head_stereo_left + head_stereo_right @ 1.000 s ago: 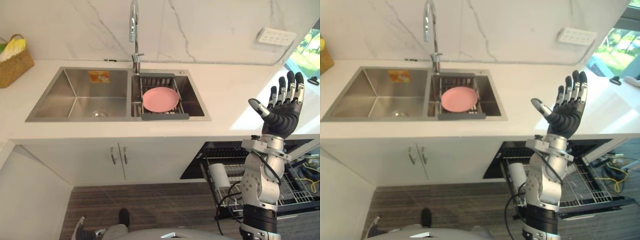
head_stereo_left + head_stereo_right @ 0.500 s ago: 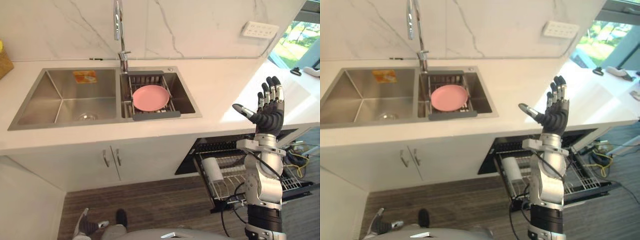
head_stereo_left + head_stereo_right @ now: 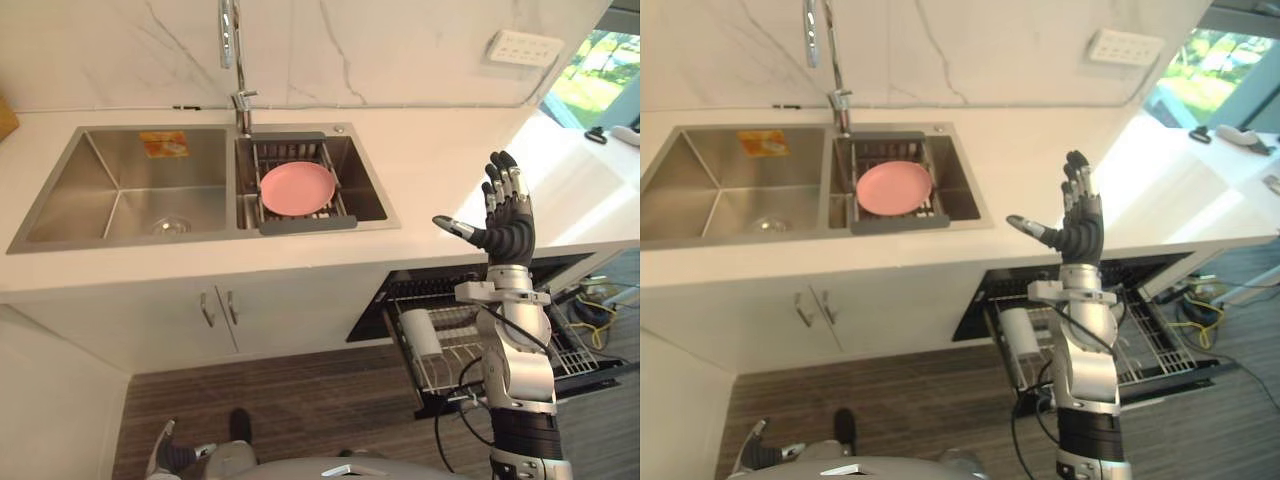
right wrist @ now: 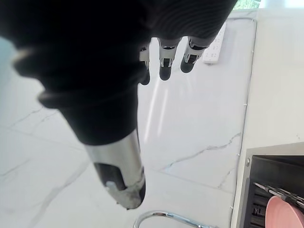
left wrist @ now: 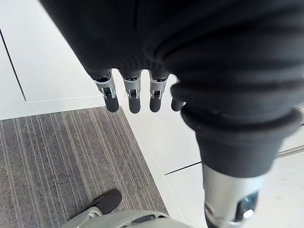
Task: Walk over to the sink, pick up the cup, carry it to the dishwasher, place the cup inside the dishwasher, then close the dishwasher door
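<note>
A white cup (image 3: 422, 333) lies in the pulled-out wire rack (image 3: 455, 352) of the open dishwasher (image 3: 985, 300) under the counter. My right hand (image 3: 508, 235) is raised upright over the counter's front edge above that rack, open and holding nothing; its straight fingers (image 4: 165, 61) point at the marble wall in the right wrist view. The double steel sink (image 3: 120, 190) is at the left, with a pink plate (image 3: 297, 188) on a drainer in its right basin. My left hand (image 5: 133, 95) hangs open by the white cabinets, over the floor.
A tall tap (image 3: 232, 50) stands behind the sink. A white socket strip (image 3: 523, 47) is on the wall at the right. White cabinet doors (image 3: 215, 310) are below the sink. The white counter (image 3: 440, 170) runs right to a window corner. The floor (image 3: 300, 410) is dark wood.
The whole view has shifted, so the camera moved. My right hand stays raised and open and now stands a little closer to the sink, above the dishwasher rack.
</note>
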Available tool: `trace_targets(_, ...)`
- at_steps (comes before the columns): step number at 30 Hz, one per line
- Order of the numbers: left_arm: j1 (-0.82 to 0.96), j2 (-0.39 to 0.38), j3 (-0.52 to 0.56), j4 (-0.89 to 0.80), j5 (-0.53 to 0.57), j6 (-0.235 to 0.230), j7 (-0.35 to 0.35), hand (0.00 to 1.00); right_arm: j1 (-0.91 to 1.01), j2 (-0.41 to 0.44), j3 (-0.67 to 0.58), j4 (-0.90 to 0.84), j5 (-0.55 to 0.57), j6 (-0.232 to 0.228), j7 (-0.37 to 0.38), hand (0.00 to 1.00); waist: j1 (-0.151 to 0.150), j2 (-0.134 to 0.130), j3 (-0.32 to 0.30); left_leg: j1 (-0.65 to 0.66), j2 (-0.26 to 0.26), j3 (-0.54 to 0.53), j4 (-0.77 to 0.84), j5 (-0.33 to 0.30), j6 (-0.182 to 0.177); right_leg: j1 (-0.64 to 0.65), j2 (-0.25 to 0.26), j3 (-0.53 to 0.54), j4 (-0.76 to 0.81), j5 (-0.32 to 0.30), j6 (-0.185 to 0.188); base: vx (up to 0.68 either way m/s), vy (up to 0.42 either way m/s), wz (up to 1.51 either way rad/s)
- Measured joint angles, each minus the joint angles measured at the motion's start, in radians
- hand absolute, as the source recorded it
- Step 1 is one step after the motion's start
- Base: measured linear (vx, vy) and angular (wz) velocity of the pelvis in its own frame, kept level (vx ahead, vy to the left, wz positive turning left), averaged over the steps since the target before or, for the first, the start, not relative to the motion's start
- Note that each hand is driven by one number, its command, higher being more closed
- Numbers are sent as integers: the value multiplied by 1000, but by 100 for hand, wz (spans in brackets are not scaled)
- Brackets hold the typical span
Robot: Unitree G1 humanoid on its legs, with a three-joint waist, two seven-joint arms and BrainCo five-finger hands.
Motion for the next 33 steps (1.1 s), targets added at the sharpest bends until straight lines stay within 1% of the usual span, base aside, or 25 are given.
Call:
trace_targets(1, 0, -1, 1, 0, -2, -8, 6, 0, 0, -14, -1, 1, 0, 2, 16, 0, 5, 4, 4, -23, 3, -11, 49, -21, -5, 2, 2, -3, 0, 0, 0, 28, -17, 7)
trace_targets(2, 1, -5, 0, 1, -2, -16, 15, 0, 0, -17, -10, 1, 1, 7, 31, 0, 8, 10, 7, -22, 3, -20, 57, -20, -5, 10, 3, -5, 0, -1, 2, 46, -27, 9)
trace_targets(4, 4, -19, 0, 1, -2, -22, 19, 0, -1, -17, -30, 1, 1, 7, 44, 0, 8, 21, 7, 0, 0, -28, 14, 5, -3, 22, 2, -18, 0, 3, 10, 46, -33, 21)
trace_targets(5, 4, -31, 0, 0, -2, -23, 19, 0, -5, -17, -45, 2, -1, 7, 50, 0, 0, 29, 5, 5, -5, -43, -28, 30, -2, 25, 2, -34, 1, 4, 14, 21, -23, 35)
trace_targets(8, 1, -37, 1, -1, -2, -22, 19, 0, -10, -17, -56, 9, -17, 14, 49, 0, 0, 31, 7, -3, -7, -62, -29, 28, -3, 25, 1, -56, 1, 1, 17, -10, -5, 22)
trace_targets(11, -2, -38, 1, 0, -3, -17, 16, 0, -12, -17, -67, 9, -17, 13, 34, 0, 7, 31, 6, -1, -15, -61, -29, 17, -2, 23, -8, -55, 1, -8, 22, -9, 12, 2)
trace_targets(13, -2, -36, 2, 1, -4, -11, 15, 0, -12, -14, -66, 8, -19, 13, 30, 0, 4, 28, 6, -1, -25, -53, -29, 14, 2, 21, -20, -51, -3, -9, 23, 14, 43, -5)
trace_targets(14, -2, -35, 3, 2, -4, -8, 15, 0, -10, -9, -66, 8, -24, 13, 29, 0, 2, 26, 4, -1, -31, -51, -29, 12, 6, 22, -25, -51, -6, -8, 26, 24, 50, -6)
trace_targets(16, -1, -31, 3, 3, -3, -8, 13, 0, -5, -8, -64, 8, -73, 13, 30, 0, 2, 19, 1, 0, -40, -42, -29, 9, 9, 21, -35, -49, -12, -3, 33, 30, 47, -8)
trace_targets(18, -2, -20, 3, 4, -3, -8, 12, 0, -5, -9, -60, 8, -177, 13, 30, 0, 1, 3, -7, -1, -49, -34, -29, 7, 12, 19, -44, -45, -22, 3, 38, 37, 37, -8)
trace_targets(19, -2, -16, 3, 4, -3, -8, 12, 0, -6, -11, -57, 8, -201, 13, 30, 0, 2, -2, -10, -1, -49, -31, -30, 6, 12, 19, -46, -44, -25, 5, 38, 37, 33, -12)
trace_targets(20, -2, -9, 3, 4, -3, -6, 11, 0, -12, -15, -37, 8, -237, 13, 29, 0, 2, -13, -17, -2, -49, -23, -30, 4, 11, 16, -47, -38, -31, 9, 38, 28, 22, -13)
trace_targets(22, -6, -3, 3, 4, -5, 1, 10, 0, -34, -29, 4, 9, -283, 13, 30, 0, 1, -24, -24, -3, -49, -16, -30, 2, 10, 13, -47, -31, -36, 12, 36, 23, 10, -13)
trace_targets(25, -18, 2, 3, 3, -22, 2, 5, 0, -123, -82, 74, 36, -369, 13, 37, 0, 0, -30, -25, -3, -48, -16, -30, 1, 10, 13, -47, -32, -39, 13, 34, 4, 1, -2)
trace_targets(27, -25, 2, 4, 3, -24, 3, -6, 0, -200, -112, 106, 89, -421, 19, 39, 0, 9, -31, -26, -5, -47, -17, -30, 2, 10, 13, -46, -39, -41, 14, 33, -5, 0, 4)
trace_targets(29, -27, 4, 6, 2, -30, 4, -15, 0, -284, -148, 136, 156, -485, 28, 40, 0, 32, -38, -29, -11, -46, -25, -30, 4, 9, 16, -46, -61, -44, 15, 31, 1, -4, 12)
trace_targets(31, -26, 4, 10, 2, -30, 5, -30, 0, -334, -167, 143, 200, -498, 42, 49, 0, 43, -47, -36, -25, -48, -45, -30, 9, 10, 19, -44, -86, -50, 16, 30, 24, -18, 28)
trace_targets(33, -23, 9, 12, 2, -29, 12, -47, 0, -395, -194, 177, 267, -538, 51, 63, 0, 56, -58, -37, -28, -48, -53, -30, 16, 15, 24, -40, -94, -56, 22, 34, 37, -27, 24)
